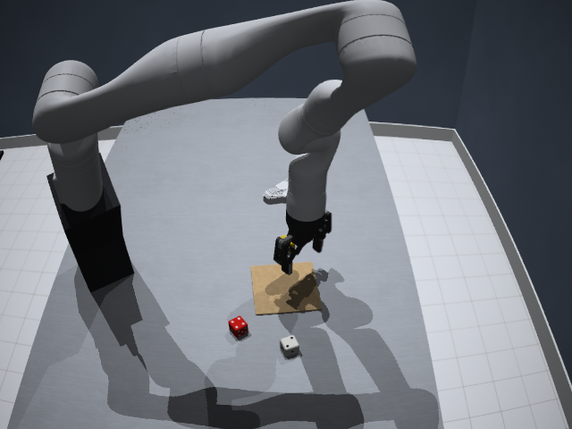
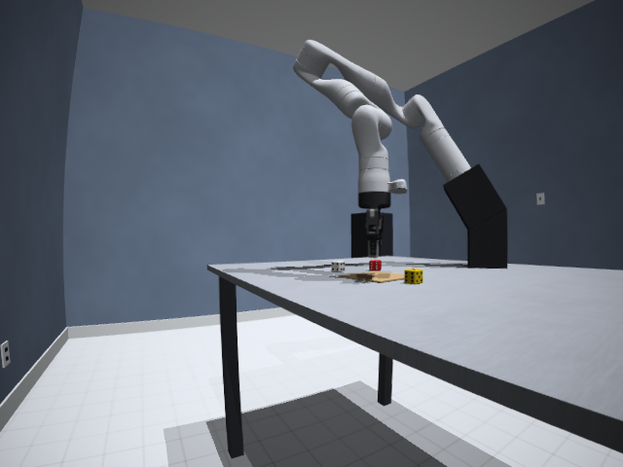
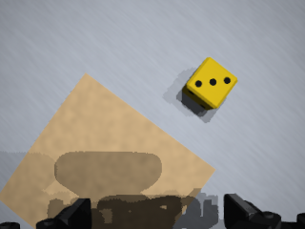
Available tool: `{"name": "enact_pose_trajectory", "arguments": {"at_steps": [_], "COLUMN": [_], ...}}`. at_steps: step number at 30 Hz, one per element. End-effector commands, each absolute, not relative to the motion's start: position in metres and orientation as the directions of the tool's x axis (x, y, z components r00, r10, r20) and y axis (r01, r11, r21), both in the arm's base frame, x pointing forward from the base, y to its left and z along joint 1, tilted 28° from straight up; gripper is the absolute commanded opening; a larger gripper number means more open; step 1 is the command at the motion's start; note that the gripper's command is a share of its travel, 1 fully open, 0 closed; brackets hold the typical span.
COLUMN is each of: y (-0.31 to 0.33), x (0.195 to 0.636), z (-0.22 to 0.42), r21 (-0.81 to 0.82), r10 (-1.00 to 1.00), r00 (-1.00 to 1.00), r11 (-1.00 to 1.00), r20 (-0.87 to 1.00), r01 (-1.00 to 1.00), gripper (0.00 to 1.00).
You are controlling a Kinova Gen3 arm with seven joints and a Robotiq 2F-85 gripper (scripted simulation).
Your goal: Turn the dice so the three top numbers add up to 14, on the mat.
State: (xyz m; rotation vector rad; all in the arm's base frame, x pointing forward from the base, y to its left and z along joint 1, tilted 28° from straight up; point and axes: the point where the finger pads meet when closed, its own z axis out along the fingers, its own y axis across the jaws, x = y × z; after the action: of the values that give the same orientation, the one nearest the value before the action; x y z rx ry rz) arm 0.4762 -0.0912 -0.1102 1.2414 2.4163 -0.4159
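My gripper [image 1: 302,259] [image 2: 373,252] [image 3: 157,211] is open and empty, pointing down above the mat. The tan mat [image 1: 264,306] [image 2: 391,277] [image 3: 105,114] lies flat on the table. A yellow die [image 2: 413,276] [image 3: 214,92] lies on the table just off the mat, three on top; the arm hides it in the top view. A red die [image 1: 238,326] [image 2: 375,265] lies on the table off the mat's near left corner, four on top. A white die [image 1: 290,345] [image 2: 338,266] lies on the table in front of the mat, two on top.
The grey table [image 1: 194,231] [image 2: 502,311] carries the dice and mat. The arm's black base mount [image 1: 99,249] [image 2: 487,241] stands at the table's left side in the top view. Arm shadows cross the mat and the table near the dice.
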Motion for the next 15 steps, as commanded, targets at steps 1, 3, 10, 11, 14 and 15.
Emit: {"name": "enact_pose_trajectory", "arguments": {"at_steps": [1, 3, 10, 11, 14, 15], "y": [-0.075, -0.069, -0.054, -0.052, -0.051, -0.05], "x": [0.485, 0.489, 0.5, 0.501, 0.502, 0.502], "z": [-0.115, -0.117, -0.122, -0.123, -0.123, -0.123], "r21": [-0.088, -0.088, -0.088, -0.088, -0.088, -0.088], "r10": [0.7, 0.7, 0.7, 0.7, 0.7, 0.7], "r00": [-0.541, -0.541, -0.541, -0.541, -0.541, -0.541], "r11": [0.572, 0.572, 0.572, 0.572, 0.572, 0.572], "r20": [-0.467, -0.467, -0.467, -0.467, -0.467, -0.467], "r01": [0.815, 0.815, 0.815, 0.815, 0.815, 0.815], "gripper": [1.0, 1.0, 1.0, 1.0, 1.0, 1.0]}}
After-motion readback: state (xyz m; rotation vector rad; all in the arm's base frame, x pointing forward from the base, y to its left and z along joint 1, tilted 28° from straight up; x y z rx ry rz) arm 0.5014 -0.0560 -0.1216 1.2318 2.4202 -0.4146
